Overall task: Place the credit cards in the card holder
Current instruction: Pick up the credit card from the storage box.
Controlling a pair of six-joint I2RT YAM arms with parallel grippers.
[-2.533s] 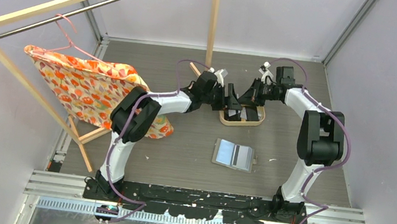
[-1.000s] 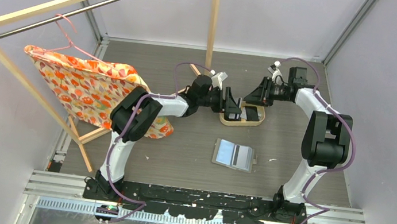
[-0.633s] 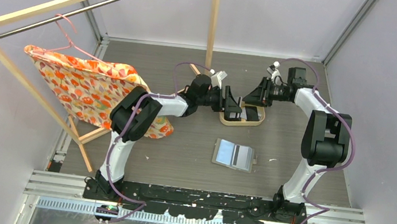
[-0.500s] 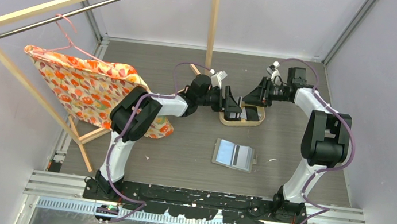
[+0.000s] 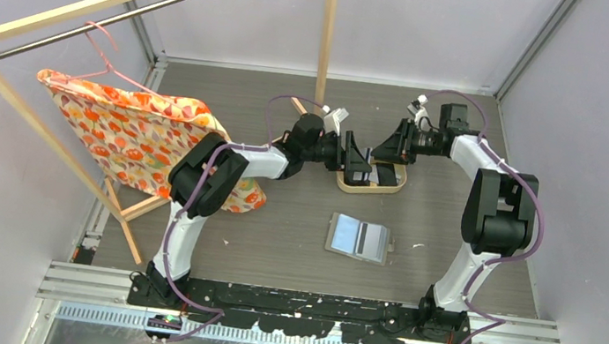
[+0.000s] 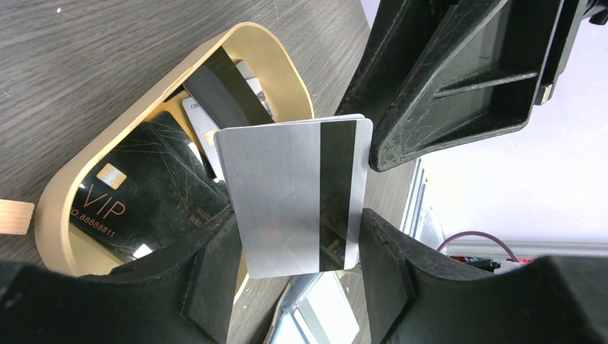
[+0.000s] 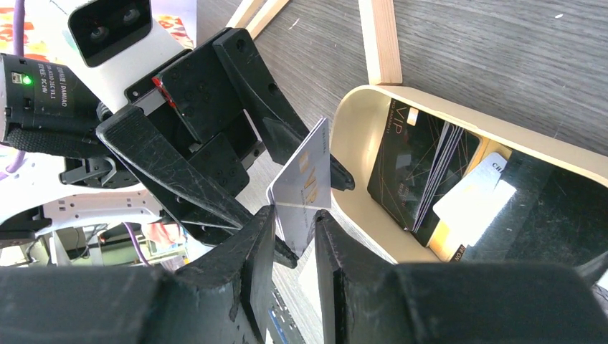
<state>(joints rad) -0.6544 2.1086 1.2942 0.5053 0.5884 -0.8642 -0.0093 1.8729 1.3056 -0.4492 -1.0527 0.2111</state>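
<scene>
My left gripper (image 5: 356, 168) hangs over the oval wooden tray (image 5: 370, 189) and is shut on a silver card with a black stripe (image 6: 279, 193), gripped by its edges. My right gripper (image 5: 391, 150) faces it from the right, jaws narrowly apart, with the card's corner (image 7: 305, 175) between its fingertips (image 7: 262, 236). The tray (image 6: 279, 57) holds a black VIP card (image 6: 136, 193), more dark cards (image 7: 416, 172) and a whitish card (image 7: 473, 193). The grey card holder (image 5: 357, 237) lies open on the table nearer the bases.
A wooden clothes rack stands at the left with a flowered cloth (image 5: 137, 137) hanging on it. Its upright post (image 5: 326, 33) rises just behind the tray, and a wooden foot strip (image 7: 380, 43) lies beside the tray.
My right gripper has moved only slightly, up and to the right. My left gripper stays over the tray with the card. Almost nothing has moved in the last second.
</scene>
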